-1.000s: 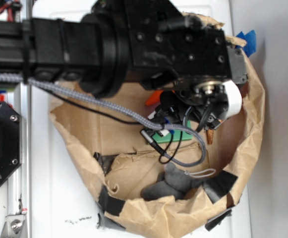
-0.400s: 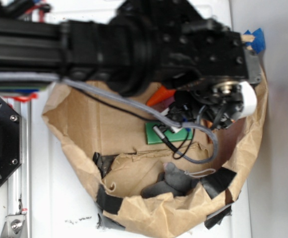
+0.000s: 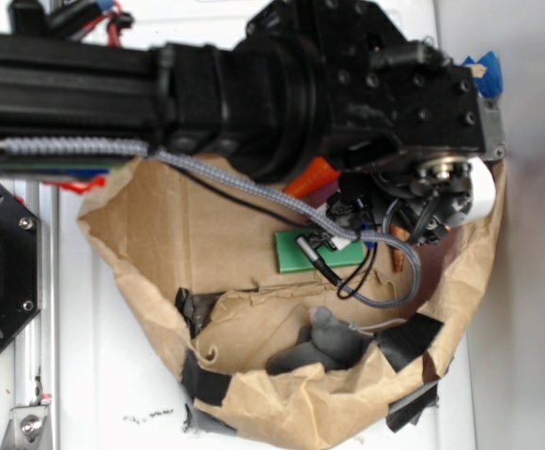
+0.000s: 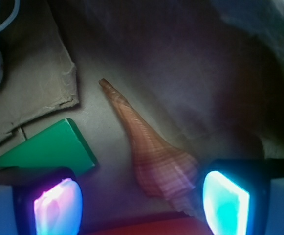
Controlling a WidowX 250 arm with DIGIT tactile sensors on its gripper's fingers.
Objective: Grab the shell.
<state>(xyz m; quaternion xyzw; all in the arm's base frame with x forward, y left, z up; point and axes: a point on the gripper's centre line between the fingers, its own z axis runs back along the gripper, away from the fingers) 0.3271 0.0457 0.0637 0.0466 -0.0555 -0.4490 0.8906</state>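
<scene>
Shell [image 4: 154, 152] lay between my tool's [image 4: 142, 198] wide-spread pads, wide end nearest, so I could close across it.

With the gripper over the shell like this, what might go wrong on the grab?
The shell sits off-centre, its wide end close to one glowing finger pad of the open gripper, so closing may push it sideways rather than pinch it. The green block lies near the other pad and might get caught.
</scene>
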